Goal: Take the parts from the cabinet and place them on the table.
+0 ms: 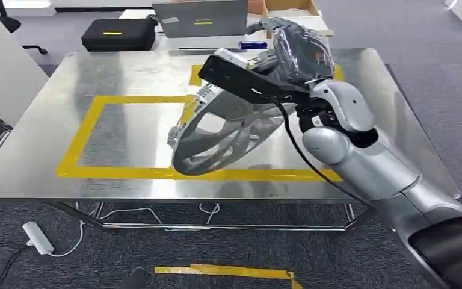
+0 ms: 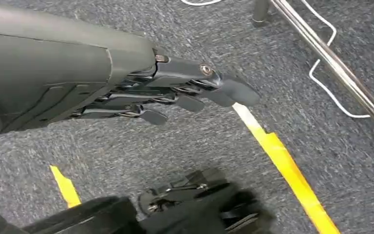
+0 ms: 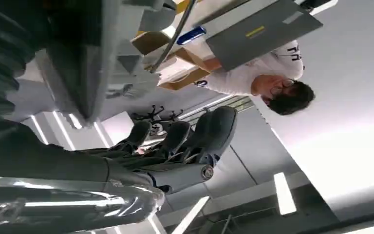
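The right hand grips a silver wheel-shaped part over the steel table; no writing legible.

hand: the right hand is reaching in from the picture's left edge, its dark fingers lying side by side and stretched out, with open air beyond their tips
part: a grey metal part is sitting close against the hand's ribbed cover, though the grip itself is hidden
cable: a thin cable is running past the part
person: a person in a white top is leaning by cardboard boxes
laptop: a grey laptop with a yellow label is standing open beside the person
ceiling: long light strips are glowing
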Motion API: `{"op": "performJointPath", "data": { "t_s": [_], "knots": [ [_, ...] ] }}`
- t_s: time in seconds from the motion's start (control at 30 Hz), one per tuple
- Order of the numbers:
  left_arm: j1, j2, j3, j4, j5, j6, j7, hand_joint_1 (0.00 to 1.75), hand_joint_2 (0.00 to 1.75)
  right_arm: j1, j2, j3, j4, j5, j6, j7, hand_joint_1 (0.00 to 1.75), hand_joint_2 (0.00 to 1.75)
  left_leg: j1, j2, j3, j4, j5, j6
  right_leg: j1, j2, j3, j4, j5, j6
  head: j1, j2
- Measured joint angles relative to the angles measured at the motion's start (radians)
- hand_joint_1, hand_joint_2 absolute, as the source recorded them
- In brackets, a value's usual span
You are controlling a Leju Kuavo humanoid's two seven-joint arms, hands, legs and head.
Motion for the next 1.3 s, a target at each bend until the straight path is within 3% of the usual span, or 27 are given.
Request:
{"op": "performJointPath", "data": {
  "t_s": [0.03, 0.07, 0.17, 0.2, 0.23, 0.33, 0.37, 0.4, 0.43, 0.5, 0.53, 0.57, 0.6, 0.67, 0.7, 0.73, 0.83, 0.9, 0.93, 1.0, 1.03, 1.07, 1.1, 1.17, 1.2, 1.23, 1.3],
  "knots": [
    [0.002, 0.000, 0.000, 0.000, 0.001, 0.000, 0.000, 0.00, 1.75, 0.000, 0.000, 0.004, 0.006, 0.001, 0.002, 0.002, 0.80, 1.75, 0.002, 0.000, -0.017, 0.029, 0.002, -0.003, 0.000, 0.000, 0.000, 0.000, 0.000, 0.000, 0.001, 0.000],
    [0.003, 0.000, 0.000, 0.000, 0.004, 0.000, 0.000, 0.00, 1.75, 0.000, 0.000, 0.008, 0.013, 0.003, 0.004, 0.004, 0.80, 1.75, 0.004, 0.000, -0.009, 0.010, 0.028, -0.003, 0.000, 0.001, 0.001, 0.001, 0.000, 0.000, 0.000, 0.000],
    [0.003, 0.001, 0.000, 0.000, 0.021, 0.004, 0.000, 0.00, 1.75, -0.013, 0.005, 0.010, 0.029, 0.012, 0.009, 0.015, 0.80, 1.75, 0.009, 0.000, 0.088, -0.201, 0.152, 0.001, -0.002, 0.005, 0.001, 0.007, -0.005, 0.008, 0.001, 0.000],
    [0.003, 0.000, 0.000, 0.002, 0.027, 0.006, 0.000, 0.00, 1.75, -0.025, 0.007, 0.011, 0.041, 0.019, 0.009, 0.020, 0.80, 1.75, 0.006, -0.004, 0.108, -0.237, 0.142, 0.002, 0.005, 0.008, -0.003, 0.011, -0.008, 0.013, 0.000, 0.000],
    [0.003, 0.000, -0.001, 0.002, 0.033, 0.008, 0.000, 0.00, 1.75, -0.036, 0.008, 0.013, 0.054, 0.025, 0.009, 0.024, 0.80, 1.75, 0.006, -0.002, 0.109, -0.255, 0.136, 0.011, 0.006, 0.012, -0.010, 0.015, -0.006, 0.018, 0.001, 0.000],
    [0.011, -0.003, -0.002, 0.003, 0.045, 0.015, 0.000, 0.00, 1.75, -0.041, 0.019, 0.022, 0.096, 0.048, -0.004, 0.030, 0.80, 1.75, 0.004, -0.002, 0.109, -0.253, 0.139, 0.030, 0.005, 0.011, -0.006, 0.006, -0.002, 0.034, 0.000, 0.000],
    [0.012, -0.006, -0.002, 0.003, 0.047, 0.017, 0.000, 0.00, 1.75, -0.041, 0.021, 0.024, 0.108, 0.053, -0.006, 0.031, 0.80, 1.75, 0.009, -0.001, 0.112, -0.261, 0.144, 0.039, 0.002, 0.010, -0.019, 0.014, -0.014, 0.039, 0.000, 0.000],
    [0.012, -0.005, -0.002, 0.004, 0.049, 0.018, 0.000, 0.00, 1.75, -0.042, 0.023, 0.024, 0.118, 0.057, -0.010, 0.031, 0.80, 1.75, 0.008, -0.001, 0.112, -0.261, 0.144, 0.045, 0.003, 0.007, -0.032, 0.048, -0.039, 0.041, 0.005, 0.000],
    [0.012, -0.005, -0.002, 0.004, 0.052, 0.019, 0.000, 0.00, 1.75, -0.042, 0.025, 0.025, 0.127, 0.059, -0.016, 0.031, 0.80, 1.75, 0.008, -0.001, 0.112, -0.261, 0.144, 0.051, 0.002, 0.007, -0.060, 0.116, -0.076, 0.043, 0.006, 0.000],
    [0.014, -0.006, -0.004, 0.004, 0.051, 0.019, 0.000, 0.00, 1.75, -0.040, 0.029, 0.031, 0.147, 0.061, -0.019, 0.031, 0.80, 1.75, 0.004, -0.001, 0.111, -0.260, 0.144, 0.053, 0.002, 0.007, -0.142, 0.289, -0.143, 0.046, 0.005, 0.000],
    [0.015, -0.006, -0.005, 0.004, 0.054, 0.019, 0.000, 0.00, 1.75, -0.038, 0.031, 0.033, 0.155, 0.063, -0.019, 0.032, 0.80, 1.75, 0.002, -0.001, 0.112, -0.260, 0.143, 0.053, 0.002, 0.007, -0.162, 0.330, -0.148, 0.046, 0.005, 0.000],
    [0.016, -0.007, -0.005, 0.004, 0.056, 0.019, 0.000, 0.00, 1.75, -0.036, 0.032, 0.034, 0.163, 0.068, -0.019, 0.033, 0.80, 1.75, 0.000, -0.002, 0.112, -0.260, 0.143, 0.054, 0.003, 0.007, -0.160, 0.319, -0.130, 0.043, 0.005, 0.000],
    [0.016, -0.007, -0.005, 0.004, 0.063, 0.021, 0.000, 0.00, 1.75, -0.036, 0.036, 0.035, 0.171, 0.076, -0.021, 0.037, 0.80, 1.75, -0.001, -0.003, 0.113, -0.260, 0.143, 0.054, 0.003, 0.007, -0.138, 0.269, -0.095, 0.039, 0.005, 0.000],
    [0.016, -0.009, -0.005, 0.004, 0.073, 0.027, 0.000, 0.00, 1.75, -0.039, 0.049, 0.037, 0.188, 0.103, -0.037, 0.041, 0.80, 1.75, -0.004, -0.003, 0.116, -0.259, 0.142, 0.053, 0.007, 0.006, -0.050, 0.088, -0.007, 0.025, 0.005, 0.000],
    [0.017, -0.011, -0.006, 0.004, 0.076, 0.028, 0.000, 0.00, 1.75, -0.040, 0.055, 0.039, 0.199, 0.114, -0.049, 0.044, 0.80, 1.75, -0.005, -0.003, 0.113, -0.259, 0.141, 0.050, 0.012, 0.000, -0.019, 0.029, -0.007, 0.016, 0.003, 0.000],
    [0.019, -0.011, -0.006, 0.004, 0.082, 0.033, 0.000, 0.00, 1.75, -0.042, 0.064, 0.043, 0.208, 0.122, -0.056, 0.044, 0.80, 1.75, -0.010, -0.003, 0.108, -0.256, 0.142, 0.045, 0.013, -0.002, -0.004, 0.008, -0.008, 0.016, 0.005, 0.000],
    [0.030, -0.013, -0.007, 0.004, 0.103, 0.050, 0.001, 0.00, 1.75, -0.041, 0.077, 0.049, 0.246, 0.157, -0.076, 0.053, 0.80, 1.75, -0.007, -0.002, 0.110, -0.260, 0.146, 0.030, 0.015, 0.003, -0.005, 0.010, -0.008, 0.011, 0.003, 0.000],
    [0.041, -0.012, -0.008, 0.003, 0.120, 0.065, 0.002, 0.00, 1.75, -0.045, 0.088, 0.049, 0.262, 0.187, -0.083, 0.057, 0.80, 1.75, -0.006, -0.002, 0.103, -0.241, 0.122, 0.015, 0.005, 0.001, 0.004, -0.003, -0.002, 0.002, -0.001, 0.000],
    [0.046, -0.011, -0.008, 0.003, 0.127, 0.070, 0.003, 0.00, 1.75, -0.050, 0.092, 0.049, 0.273, 0.196, -0.084, 0.057, 0.80, 1.75, -0.003, -0.002, 0.079, -0.186, 0.087, 0.008, 0.003, 0.001, 0.004, -0.003, -0.001, -0.002, -0.007, 0.000],
    [0.057, -0.010, -0.008, 0.002, 0.137, 0.081, 0.005, 0.00, 1.75, -0.051, 0.098, 0.049, 0.299, 0.211, -0.084, 0.065, 0.80, 1.75, 0.003, -0.002, 0.003, -0.021, 0.012, -0.002, 0.003, 0.001, 0.004, -0.002, -0.002, -0.003, -0.007, 0.000],
    [0.064, -0.009, -0.008, 0.000, 0.139, 0.087, 0.008, 0.00, 1.75, -0.051, 0.098, 0.048, 0.312, 0.216, -0.085, 0.068, 0.80, 1.75, 0.004, -0.002, -0.024, 0.034, -0.002, -0.005, 0.003, 0.001, 0.004, -0.002, -0.002, -0.003, -0.008, 0.000],
    [0.072, -0.006, -0.009, -0.004, 0.141, 0.094, 0.011, 0.00, 1.75, -0.051, 0.098, 0.046, 0.325, 0.221, -0.086, 0.071, 0.80, 1.75, 0.006, -0.002, -0.026, 0.038, 0.010, -0.007, 0.003, 0.001, 0.005, -0.002, -0.003, -0.003, -0.007, 0.000],
    [0.081, -0.003, -0.011, -0.011, 0.145, 0.101, 0.019, 0.00, 1.75, -0.051, 0.098, 0.039, 0.338, 0.226, -0.089, 0.071, 0.80, 1.75, 0.009, -0.002, -0.008, 0.002, 0.044, -0.009, 0.002, 0.002, 0.005, 0.000, -0.003, -0.002, -0.008, 0.000],
    [0.093, 0.005, -0.014, -0.024, 0.151, 0.115, 0.027, 0.00, 1.75, -0.055, 0.097, 0.020, 0.354, 0.239, -0.097, 0.066, 0.80, 1.75, 0.013, -0.002, 0.074, -0.159, 0.132, -0.010, 0.000, 0.006, 0.006, 0.006, -0.007, 0.003, -0.008, 0.000],
    [0.097, 0.006, -0.016, -0.030, 0.156, 0.117, 0.029, 0.00, 1.75, -0.058, 0.097, 0.014, 0.361, 0.244, -0.097, 0.064, 0.80, 1.75, 0.015, -0.003, 0.108, -0.231, 0.144, -0.009, 0.000, 0.006, 0.005, 0.009, -0.009, 0.008, -0.008, 0.000],
    [0.097, 0.008, -0.020, -0.036, 0.159, 0.119, 0.032, 0.00, 1.75, -0.062, 0.097, 0.006, 0.369, 0.248, -0.097, 0.063, 0.80, 1.75, 0.009, -0.004, 0.121, -0.255, 0.131, -0.003, 0.007, 0.010, -0.001, 0.016, -0.012, 0.014, -0.009, 0.000],
    [0.099, 0.009, -0.023, -0.045, 0.161, 0.122, 0.038, 0.00, 1.75, -0.061, 0.097, -0.002, 0.382, 0.255, -0.096, 0.063, 0.80, 1.75, 0.007, -0.004, 0.116, -0.250, 0.130, 0.014, 0.006, 0.010, -0.001, 0.009, -0.007, 0.024, -0.008, 0.000]
  ]
}}
